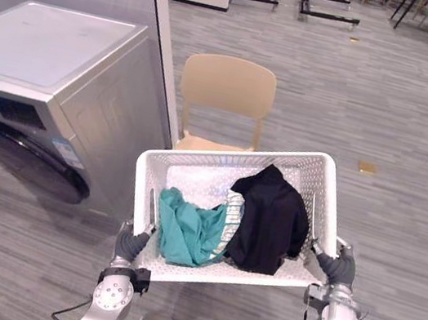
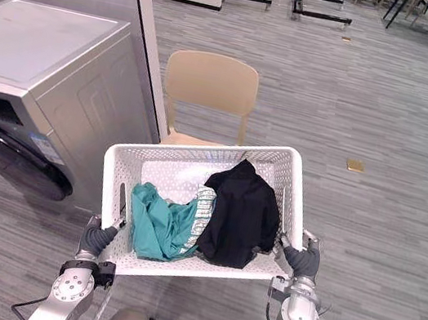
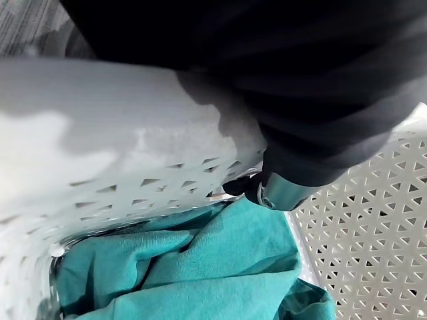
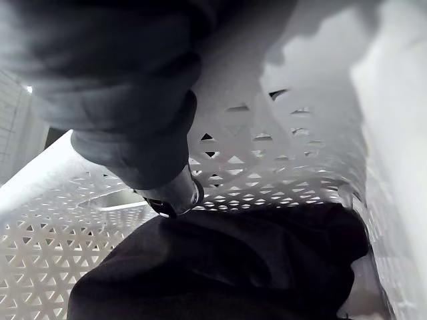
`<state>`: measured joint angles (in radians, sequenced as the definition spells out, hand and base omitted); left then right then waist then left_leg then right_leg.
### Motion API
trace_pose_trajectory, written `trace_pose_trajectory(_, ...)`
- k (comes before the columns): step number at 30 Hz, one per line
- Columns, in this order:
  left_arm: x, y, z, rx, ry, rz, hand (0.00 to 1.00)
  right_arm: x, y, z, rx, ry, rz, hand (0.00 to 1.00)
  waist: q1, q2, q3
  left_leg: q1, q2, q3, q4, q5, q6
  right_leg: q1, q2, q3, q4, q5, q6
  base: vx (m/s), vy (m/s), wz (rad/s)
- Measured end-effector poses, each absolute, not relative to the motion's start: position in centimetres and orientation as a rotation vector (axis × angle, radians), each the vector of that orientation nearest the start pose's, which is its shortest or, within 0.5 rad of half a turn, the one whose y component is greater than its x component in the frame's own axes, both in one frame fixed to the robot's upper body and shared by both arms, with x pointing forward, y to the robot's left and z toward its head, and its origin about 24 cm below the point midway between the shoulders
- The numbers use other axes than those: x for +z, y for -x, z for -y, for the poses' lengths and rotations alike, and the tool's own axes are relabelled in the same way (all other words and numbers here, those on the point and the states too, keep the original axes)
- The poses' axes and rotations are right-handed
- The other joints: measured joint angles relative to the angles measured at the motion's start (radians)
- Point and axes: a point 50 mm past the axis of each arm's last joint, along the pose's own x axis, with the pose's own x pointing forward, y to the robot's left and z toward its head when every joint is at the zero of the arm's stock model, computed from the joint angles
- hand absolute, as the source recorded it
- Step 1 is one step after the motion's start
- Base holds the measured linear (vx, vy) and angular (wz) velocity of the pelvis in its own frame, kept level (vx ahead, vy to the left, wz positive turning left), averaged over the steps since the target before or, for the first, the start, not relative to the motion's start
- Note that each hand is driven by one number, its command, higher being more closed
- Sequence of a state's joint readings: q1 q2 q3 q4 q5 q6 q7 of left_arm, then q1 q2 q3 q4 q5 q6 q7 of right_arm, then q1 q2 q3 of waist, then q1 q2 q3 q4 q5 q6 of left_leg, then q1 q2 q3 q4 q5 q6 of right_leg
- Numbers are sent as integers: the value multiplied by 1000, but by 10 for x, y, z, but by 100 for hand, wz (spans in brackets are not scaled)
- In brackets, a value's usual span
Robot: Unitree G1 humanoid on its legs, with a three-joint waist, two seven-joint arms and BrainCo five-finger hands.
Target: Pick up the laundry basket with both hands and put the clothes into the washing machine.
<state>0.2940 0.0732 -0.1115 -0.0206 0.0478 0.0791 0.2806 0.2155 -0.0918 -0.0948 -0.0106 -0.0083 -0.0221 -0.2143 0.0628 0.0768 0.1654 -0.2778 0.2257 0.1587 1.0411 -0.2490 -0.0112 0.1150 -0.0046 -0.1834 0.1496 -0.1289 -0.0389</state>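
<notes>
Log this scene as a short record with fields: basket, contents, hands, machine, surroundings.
basket: white laundry basket, held up off the floor in front of the robot
contents: teal garment on the robot's left, black garment on its right, draped up the far wall
left hand: left hand grips the basket's left rim
right hand: right hand grips the right rim
machine: washing machine ahead to the left; its door looks shut
surroundings: beige chair behind the basket
</notes>
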Motion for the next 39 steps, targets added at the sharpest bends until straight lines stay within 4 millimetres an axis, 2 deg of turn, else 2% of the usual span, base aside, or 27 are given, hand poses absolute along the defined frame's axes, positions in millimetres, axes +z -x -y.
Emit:
trace_pose_trajectory(1, -21, -182, -167, 232, -153, -329, 100, 3, -201, 213, -355, 129, -167, 100, 6, -1, 1, -13, -2, 4, -69, -6, -8, 9, -11, 5, -2, -3, 6, 424, 155, -27)
trace_pose_trajectory(2, -21, -182, -167, 227, -155, -330, 100, 1, -203, 214, -357, 127, -176, 100, 7, -7, 4, -31, -19, 6, -209, -5, -10, 26, -39, 13, -2, -20, 33, 326, 186, -24)
trace_pose_trajectory(3, -22, -182, -166, 220, -154, -333, 100, -1, -203, 215, -358, 131, -182, 100, 4, -7, 4, -30, -42, -4, -388, 17, -30, 45, -67, 19, -1, -47, 77, 405, 262, -16)
trace_pose_trajectory(4, -24, -181, -164, 214, -148, -341, 100, -2, -201, 218, -360, 141, -189, 100, -2, 15, -6, -15, -56, -26, -573, 95, -60, 59, -71, 20, 1, -74, 119, 471, 327, -1)
trace_pose_trajectory(5, -27, -182, -166, 215, -155, -353, 100, -9, -200, 217, -360, 132, -218, 100, -1, 2, -5, 4, -85, -19, -592, 156, -12, 76, -102, 33, 1, -91, 144, 380, 292, 8)
trace_pose_trajectory(6, -28, -183, -168, 216, -165, -357, 100, -14, -199, 215, -368, 115, -239, 100, -14, -31, -14, 13, -129, -12, -605, 145, 6, 74, -141, 48, -3, -89, 141, 302, 234, 17)
trace_pose_trajectory(8, -28, -182, -169, 214, -174, -360, 100, -15, -199, 214, -365, 112, -244, 100, -22, -47, -7, -6, -157, -2, -557, 101, 43, 70, -175, 52, 21, -86, 145, 364, 254, 17)
trace_pose_trajectory(10, -31, -178, -170, 217, -176, -376, 100, -19, -199, 214, -357, 115, -259, 100, -17, -47, -5, 14, -165, 15, -537, 44, 53, 33, -197, 62, 134, -84, 160, 329, 257, -18)
trace_pose_trajectory(12, -33, -176, -175, 213, -208, -389, 100, -25, -199, 210, -343, 107, -286, 100, -22, -59, 8, 89, -190, 44, -547, 5, 76, -119, -255, 119, 507, -64, 231, 246, 206, -27)
trace_pose_trajectory(13, -34, -176, -177, 211, -218, -391, 100, -27, -199, 208, -342, 101, -293, 100, -29, -62, 9, 102, -194, 49, -547, -1, 82, -159, -263, 131, 593, -73, 223, 215, 126, 3)
trace_pose_trajectory(14, -35, -177, -179, 208, -234, -395, 100, -31, -198, 205, -337, 95, -312, 100, -43, -61, 10, 124, -197, 50, -551, -5, 88, -227, -260, 130, 698, -98, 195, 193, 89, 10)
trace_pose_trajectory(16, -36, -176, -182, 206, -256, -397, 100, -36, -199, 203, -335, 85, -331, 100, -46, -61, 11, 155, -199, 49, -582, -6, 90, -300, -228, 123, 708, -131, 180, 192, 59, 8)
trace_pose_trajectory(18, -36, -179, -182, 203, -271, -397, 100, -36, -199, 202, -329, 98, -329, 100, -49, -70, 17, 165, -211, 36, -610, -7, 86, -354, -167, 134, 557, -153, 173, 132, -39, 25)
trace_pose_trajectory(19, -38, -181, -182, 199, -273, -402, 100, -36, -199, 202, -331, 104, -330, 100, -50, -74, 17, 161, -215, 34, -609, -7, 84, -354, -155, 135, 488, -147, 164, 107, -86, 38)
trace_pose_trajectory(20, -40, -183, -181, 193, -284, -406, 100, -36, -199, 202, -332, 107, -332, 100, -49, -91, 15, 148, -234, 24, -597, -12, 75, -354, -149, 139, 389, -95, 131, 99, -121, 54)
trace_pose_trajectory(22, -43, -192, -174, 171, -285, -413, 100, -38, -203, 209, -330, 140, -345, 100, -50, -68, 37, 113, -223, -18, -575, -20, 59, -351, -132, 115, 346, -69, 115, 78, -109, 43)
trace_pose_trajectory(23, -43, -194, -175, 169, -295, -410, 100, -39, -204, 209, -328, 142, -350, 100, -47, -65, 39, 96, -214, -24, -576, -16, 52, -358, -124, 103, 330, -62, 109, 42, -83, 12)
trace_pose_trajectory(26, -36, -213, -180, 166, -338, -371, 100, -33, -217, 203, -335, 139, -321, 100, -46, -73, 75, 8, -183, -45, -580, 4, 21, -418, -96, 71, 289, -24, 83, 14, -115, 13)
trace_pose_trajectory(28, -22, -239, -177, 178, -344, -301, 100, -23, -229, 203, -364, 137, -276, 100, -44, -77, 137, -42, -172, -47, -553, 10, 12, -458, -91, 57, 301, -15, 71, -27, -74, 12)
trace_pose_trajectory(31, -5, -266, -175, 207, -348, -233, 100, -7, -247, 201, -393, 117, -208, 100, -42, -75, 174, -132, -159, -45, -509, 10, 12, -538, -85, 56, 330, -11, 65, -90, -47, -2)
trace_pose_trajectory(33, 14, -291, -173, 236, -339, -173, 100, 6, -261, 198, -418, 86, -157, 100, -42, -74, 208, -191, -154, -46, -479, 10, 12, -594, -84, 54, 353, -8, 62, -73, -25, 0)
trace_pose_trajectory(34, 17, -295, -172, 241, -338, -161, 100, 8, -263, 198, -423, 82, -147, 100, -42, -74, 215, -201, -153, -46, -476, 10, 12, -603, -84, 54, 356, -7, 62, -61, -21, -2)
trace_pose_trajectory(35, 25, -304, -172, 259, -336, -139, 0, 14, -269, 196, -424, 77, -128, 0, -42, -74, 223, -227, -148, -45, -466, 10, 12, -626, -82, 53, 359, -3, 58, -70, -22, -6)
trace_pose_trajectory(37, 36, -317, -174, 281, -325, -117, 0, 19, -279, 192, -433, 49, -113, 0, -39, -74, 224, -272, -136, -42, -453, 10, 11, -666, -73, 51, 358, 9, 55, -65, -23, -8)
trace_pose_trajectory(39, 57, -337, -175, 323, -281, -72, 0, 28, -293, 187, -434, 4, -97, 0, -34, -74, 251, -311, -126, -41, -443, 11, 9, -700, -67, 47, 359, 20, 50, -65, -31, -3)
